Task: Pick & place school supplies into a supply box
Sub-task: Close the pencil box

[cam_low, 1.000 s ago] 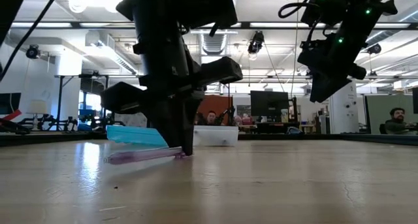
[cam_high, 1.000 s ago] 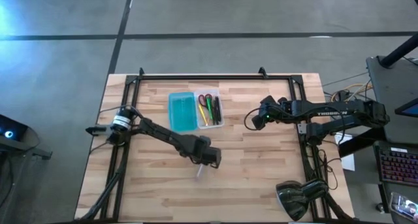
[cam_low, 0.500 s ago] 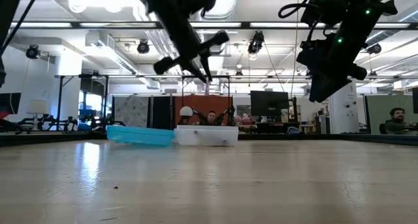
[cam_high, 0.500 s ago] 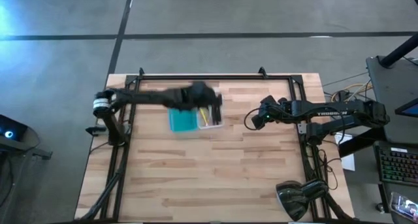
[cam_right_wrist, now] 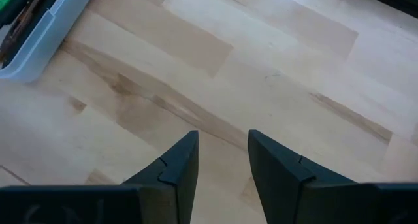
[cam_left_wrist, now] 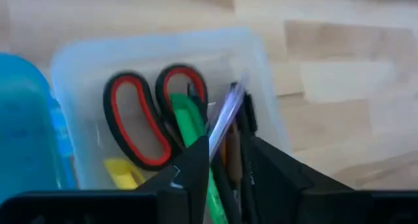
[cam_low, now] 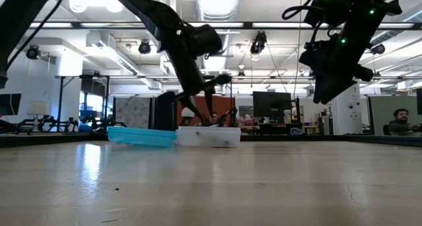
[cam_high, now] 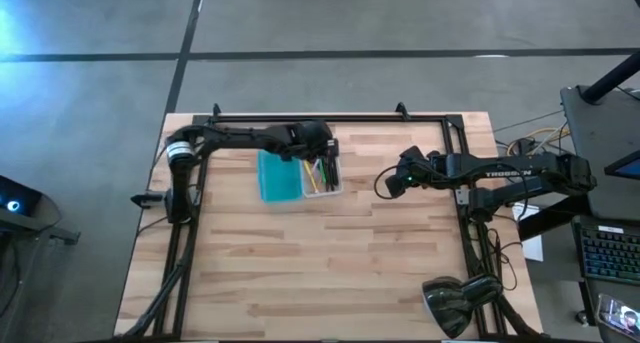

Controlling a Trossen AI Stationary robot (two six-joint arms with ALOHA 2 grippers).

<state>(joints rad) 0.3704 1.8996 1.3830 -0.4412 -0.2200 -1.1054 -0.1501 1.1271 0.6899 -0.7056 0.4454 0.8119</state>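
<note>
On the pale wooden plank worktop, the clear plastic supply box sits near the far edge, teal lid alongside. The left claw, opening to release a pale lilac pen, hangs over red-handled scissors inside. The right claw waits parted, near the right edge.

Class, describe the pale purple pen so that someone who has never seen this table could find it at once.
Start at the supply box near the table's far edge. The left gripper hangs over its clear tray half, fingers opening to release the pale purple pen. It is the only pale, see-through pen, next to the red-handled scissors and a green pen.
</note>
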